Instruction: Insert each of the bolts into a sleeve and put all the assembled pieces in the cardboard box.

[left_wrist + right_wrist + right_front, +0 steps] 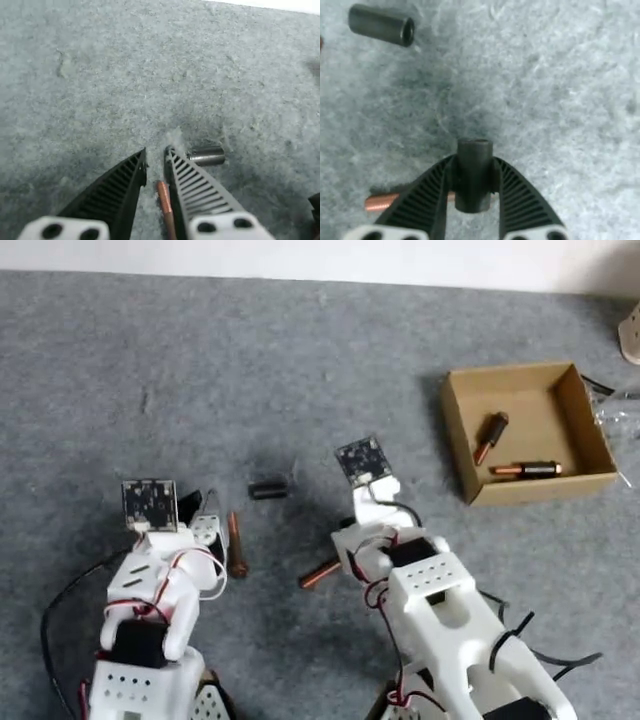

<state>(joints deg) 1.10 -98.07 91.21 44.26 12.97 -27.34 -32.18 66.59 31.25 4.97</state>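
A grey felt table (200, 370) carries the cardboard box (512, 371) at its far right, with two assembled pieces (490, 437) (527, 470) lying inside it. The left gripper (155, 155) is raised over the felt, its jaws narrowly parted with a copper bolt (164, 200) lying between them against one finger. The right gripper (474, 161) is clamped on a dark sleeve (474, 185), held with its open end facing away from the wrist. A loose sleeve (268, 488) lies on its side between the arms, and a second bolt (320, 573) rests on the felt just beside the right gripper.
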